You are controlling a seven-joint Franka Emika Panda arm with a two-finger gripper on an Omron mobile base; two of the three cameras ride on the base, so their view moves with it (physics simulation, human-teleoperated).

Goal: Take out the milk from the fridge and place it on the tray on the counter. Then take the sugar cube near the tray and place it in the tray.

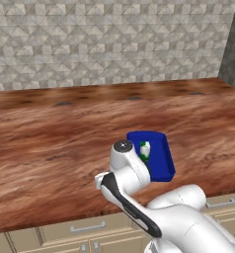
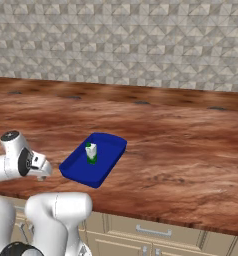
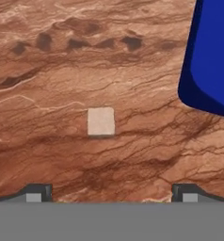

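The milk (image 1: 145, 149) (image 2: 91, 152), a small green and white container, stands upright inside the blue tray (image 1: 161, 163) (image 2: 111, 150) on the wood-grain counter (image 1: 40, 148) (image 2: 181, 145). In the hand view the sugar cube (image 3: 101, 121), a small pale beige square, lies on the bare counter (image 3: 62, 70) just left of the tray's rounded corner (image 3: 210, 61). My gripper (image 3: 111, 194) hangs above the cube, open, its two dark fingertips (image 3: 36, 193) wide apart with nothing between them. The fridge is out of view.
A grey stone-tile wall (image 1: 114, 39) runs behind the counter, with a darker panel (image 1: 234, 49) at the far right. Beige drawers with metal handles (image 1: 87, 228) (image 2: 153, 231) sit below the front edge. Broad bare wood stretches left and right of the tray.
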